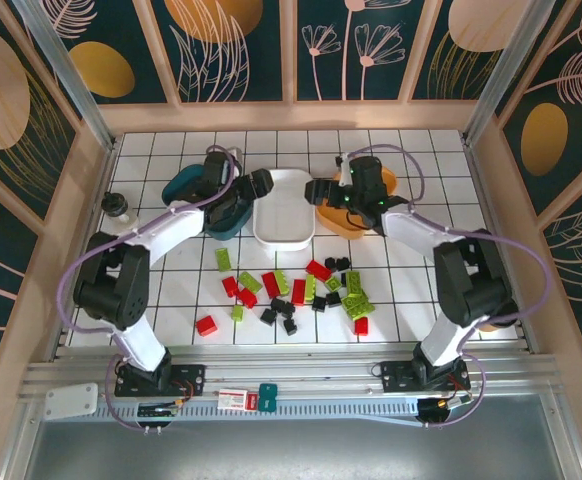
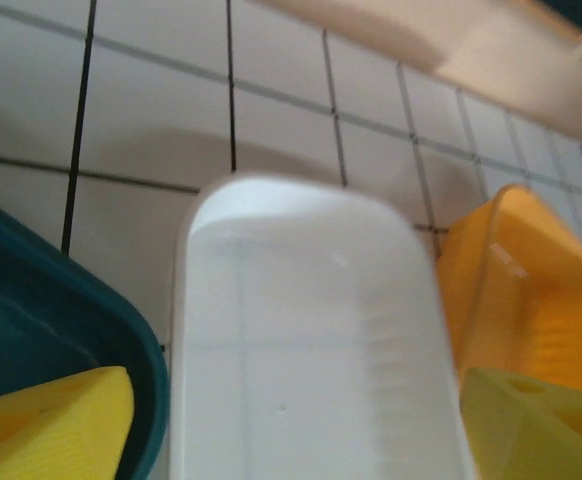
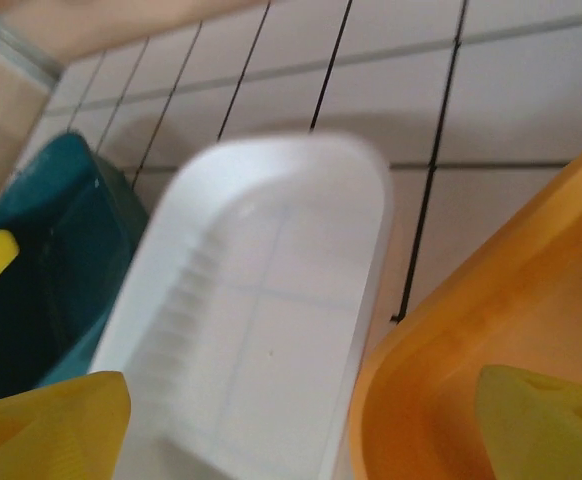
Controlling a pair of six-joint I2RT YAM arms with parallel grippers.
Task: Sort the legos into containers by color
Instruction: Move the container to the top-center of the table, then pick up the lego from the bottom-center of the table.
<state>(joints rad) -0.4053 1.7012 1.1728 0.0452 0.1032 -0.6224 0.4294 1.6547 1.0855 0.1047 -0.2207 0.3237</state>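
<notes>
Legos (image 1: 291, 290) loose on tiles, scatter running 9 to 3. Left gripper (image 1: 261, 184) and right gripper (image 1: 321, 190) both spread wide, empty; pile at their 6 o'clock, roughly equally near. Far row: teal tub (image 1: 183, 186) at 9, white tub (image 1: 286, 215) centre, orange tub (image 1: 349, 226) at 3.

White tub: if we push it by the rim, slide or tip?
Probably slides: the white tub is shallow, wide and flat on the table. Likely light, since it looks empty and thin-walled; a nudge may bump it into the orange tub close beside it. Its glossy rim may be slippery to pinch.
</notes>
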